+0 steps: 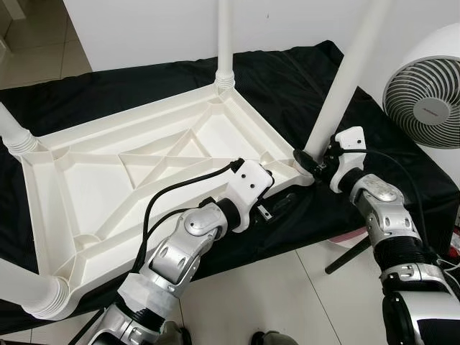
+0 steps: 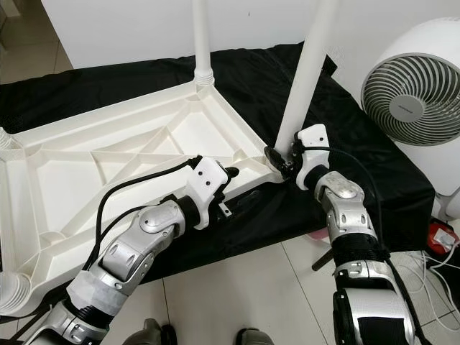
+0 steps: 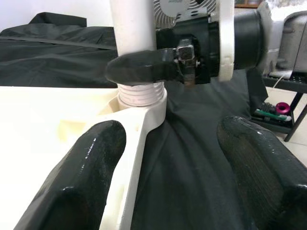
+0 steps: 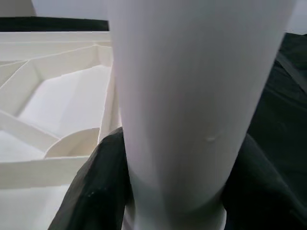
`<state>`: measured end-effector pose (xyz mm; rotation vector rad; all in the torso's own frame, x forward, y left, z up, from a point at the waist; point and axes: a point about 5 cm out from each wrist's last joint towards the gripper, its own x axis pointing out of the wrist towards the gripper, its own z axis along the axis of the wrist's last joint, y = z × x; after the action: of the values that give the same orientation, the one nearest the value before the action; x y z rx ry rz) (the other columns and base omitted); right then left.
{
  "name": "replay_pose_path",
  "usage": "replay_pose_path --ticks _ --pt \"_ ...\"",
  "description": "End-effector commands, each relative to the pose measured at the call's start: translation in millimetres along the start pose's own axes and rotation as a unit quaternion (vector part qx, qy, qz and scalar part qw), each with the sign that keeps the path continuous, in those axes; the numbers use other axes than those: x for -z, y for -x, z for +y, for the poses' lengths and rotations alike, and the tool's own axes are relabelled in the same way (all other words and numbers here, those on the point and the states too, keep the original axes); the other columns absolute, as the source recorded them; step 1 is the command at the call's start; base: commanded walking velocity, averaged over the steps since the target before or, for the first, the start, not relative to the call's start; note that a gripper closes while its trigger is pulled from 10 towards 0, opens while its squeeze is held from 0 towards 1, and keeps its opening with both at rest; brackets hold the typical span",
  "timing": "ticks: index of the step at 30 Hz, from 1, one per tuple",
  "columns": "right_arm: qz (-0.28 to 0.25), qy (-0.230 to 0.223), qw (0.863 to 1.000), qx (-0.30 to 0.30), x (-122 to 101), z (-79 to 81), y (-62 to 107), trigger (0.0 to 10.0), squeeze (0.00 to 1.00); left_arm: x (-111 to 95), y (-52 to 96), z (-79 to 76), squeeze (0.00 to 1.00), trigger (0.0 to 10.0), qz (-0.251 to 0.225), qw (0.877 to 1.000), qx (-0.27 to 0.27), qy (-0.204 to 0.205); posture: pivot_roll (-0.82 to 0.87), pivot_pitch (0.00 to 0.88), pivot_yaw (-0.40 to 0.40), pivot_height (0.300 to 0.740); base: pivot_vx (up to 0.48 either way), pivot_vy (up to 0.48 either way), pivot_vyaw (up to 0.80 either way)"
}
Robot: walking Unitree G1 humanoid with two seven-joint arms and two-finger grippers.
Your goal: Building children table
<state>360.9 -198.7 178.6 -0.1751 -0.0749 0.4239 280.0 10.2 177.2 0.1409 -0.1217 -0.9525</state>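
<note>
An upturned white children's table (image 1: 129,165) lies on a black cloth (image 1: 287,79), with legs standing up at its corners. The left end effector (image 3: 163,158) sits at the table's near rim, its fingers spread either side of that edge. At the near right corner, the right end effector (image 1: 310,159) pinches the base of a white leg (image 1: 341,86), beside a white fan (image 1: 424,86)

The right tool (image 1: 310,159) is clamped at arm's reach, while the left tool (image 3: 165,167) gapes wide.
</note>
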Motion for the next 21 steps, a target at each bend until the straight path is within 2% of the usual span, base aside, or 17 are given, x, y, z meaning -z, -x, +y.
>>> replay_pose_path --ticks 1,3,5,8,9,11,12,13,14,15,16,19,20,21 --pt "0.022 -0.004 1.000 0.001 9.7 3.7 1.6 10.0 0.00 0.9 0.2 -5.2 0.00 10.0 0.004 1.000 0.031 -0.003 -0.10 0.123 0.046 0.740 0.000 0.000 0.00" --pt "0.022 -0.011 1.000 0.016 10.4 7.7 0.0 10.0 0.00 1.2 0.1 -5.5 0.00 10.0 0.004 1.000 0.031 -0.002 -0.10 0.129 0.042 0.740 0.000 0.000 0.00" --pt "0.014 -0.061 0.993 0.104 11.4 19.1 -3.3 10.0 0.00 1.6 0.6 -6.2 0.00 10.0 0.005 1.000 0.030 -0.002 -0.10 0.131 0.035 0.740 0.000 0.000 0.00" --pt "0.016 -0.070 0.988 0.135 12.1 23.3 -3.4 10.0 0.00 1.8 0.8 -6.1 0.00 10.0 0.005 1.000 0.029 -0.002 -0.10 0.131 0.035 0.740 0.000 0.000 0.00" --pt "0.018 -0.088 0.981 0.173 13.3 26.9 -2.6 10.0 0.00 2.0 1.2 -6.1 0.00 10.0 0.005 1.000 0.029 -0.002 -0.10 0.129 0.032 0.740 0.000 0.000 0.00" --pt "0.018 -0.088 0.981 0.173 13.3 26.9 -2.6 10.0 0.00 2.0 1.2 -6.1 0.00 10.0 0.005 1.000 0.029 -0.002 -0.10 0.129 0.032 0.740 0.000 0.000 0.00" --pt "0.022 -0.101 0.972 0.210 13.9 30.2 -2.2 10.0 0.00 2.2 1.4 -6.1 0.00 10.0 0.005 1.000 0.028 -0.001 -0.10 0.129 0.032 0.740 0.000 0.000 0.00" --pt "0.022 -0.101 0.972 0.210 13.9 30.2 -2.2 10.0 0.00 2.2 1.4 -6.1 0.00 10.0 0.005 1.000 0.028 -0.001 -0.10 0.129 0.032 0.740 0.000 0.000 0.00" --pt "0.022 -0.121 0.961 0.247 13.0 37.3 -2.6 10.0 0.00 2.5 1.5 -6.5 0.00 10.0 0.005 1.000 0.028 0.001 -0.10 0.120 0.028 0.740 0.000 0.000 0.00" --pt "0.022 -0.121 0.961 0.247 13.0 37.3 -2.6 10.0 0.00 2.5 1.5 -6.5 0.00 10.0 0.005 1.000 0.028 0.001 -0.10 0.120 0.028 0.740 0.000 0.000 0.00" --pt "0.020 -0.130 0.954 0.268 11.1 43.3 -2.9 10.0 0.00 2.8 1.4 -7.1 0.00 10.0 0.005 1.000 0.029 0.002 -0.10 0.119 0.029 0.740 0.000 0.000 0.00" --pt "0.013 -0.132 0.956 0.263 7.4 51.7 -4.8 10.0 0.00 3.0 1.0 -7.8 0.00 10.0 0.005 1.000 0.030 0.004 -0.11 0.118 0.031 0.740 0.000 0.000 0.00" --pt "0.004 -0.122 0.959 0.254 3.6 55.5 -5.5 10.0 0.70 3.1 0.5 -8.4 0.00 10.0 0.005 0.999 0.032 0.004 -0.11 0.115 0.030 0.740 0.000 0.000 0.00" --pt "0.004 -0.122 0.959 0.254 3.6 55.5 -5.5 10.0 0.70 3.1 0.5 -8.4 0.00 10.0 0.005 0.999 0.032 0.004 -0.11 0.115 0.030 0.740 0.000 0.000 0.00"
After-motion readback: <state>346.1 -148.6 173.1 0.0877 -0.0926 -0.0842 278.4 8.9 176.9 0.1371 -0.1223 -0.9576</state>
